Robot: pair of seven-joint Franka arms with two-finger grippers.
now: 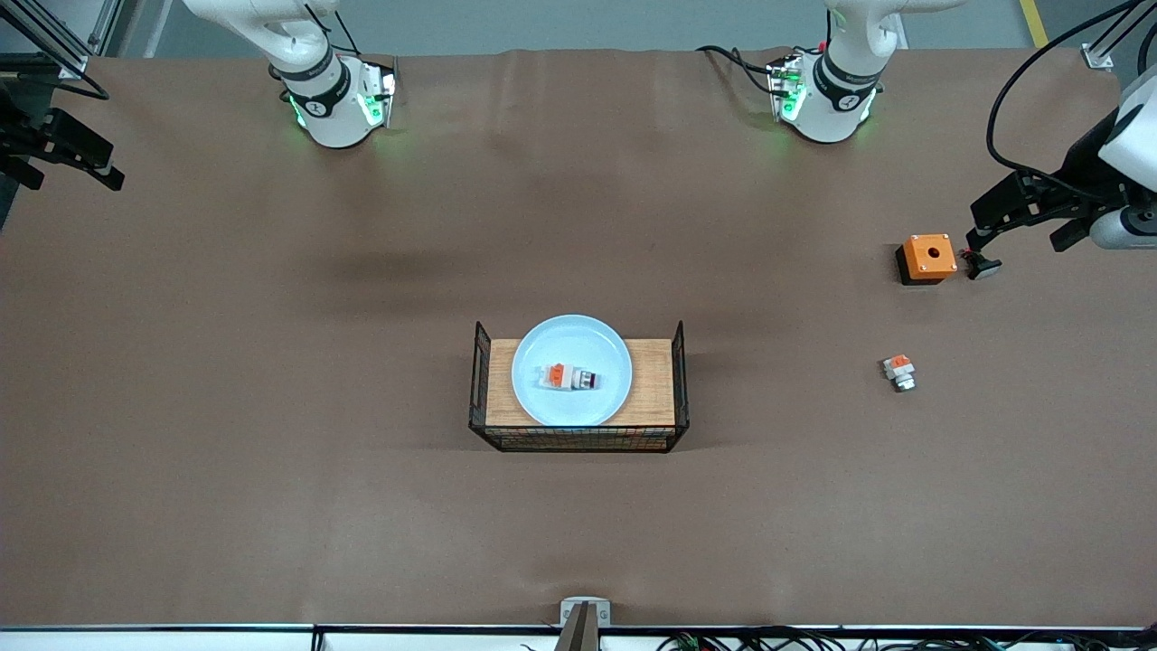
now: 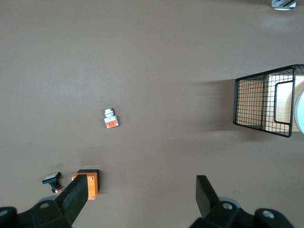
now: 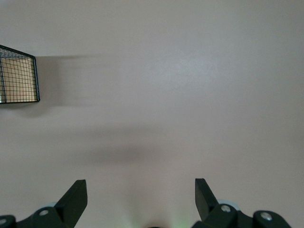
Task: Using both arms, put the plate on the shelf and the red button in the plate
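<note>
plate and button sit together at mid-table: the round, shallow, pale blue plate (image 1: pixel 571 351) rests on a wooden board inside a black wire basket (image 1: pixel 578 439), and the tiny white push-button part with an orange block and dark red cap (image 1: pixel 569 378) lies on its side in the middle of the plate. toward the left arm's end of the table stands an orange square box with a hole (image 1: pixel 927 257), with a small black-capped part (image 1: pixel 982 267) just beside it; a white-and-orange part with a silvery tip (image 1: pixel 899 372) lies nearer the front camera than the box. the left gripper (image 2: pixel 142 194) hangs over bare table near the orange box, fingers spread wide, holding nothing. the right gripper (image 3: pixel 141 197) waits at the right arm's end over bare table, fingers equally wide apart and empty.
</note>
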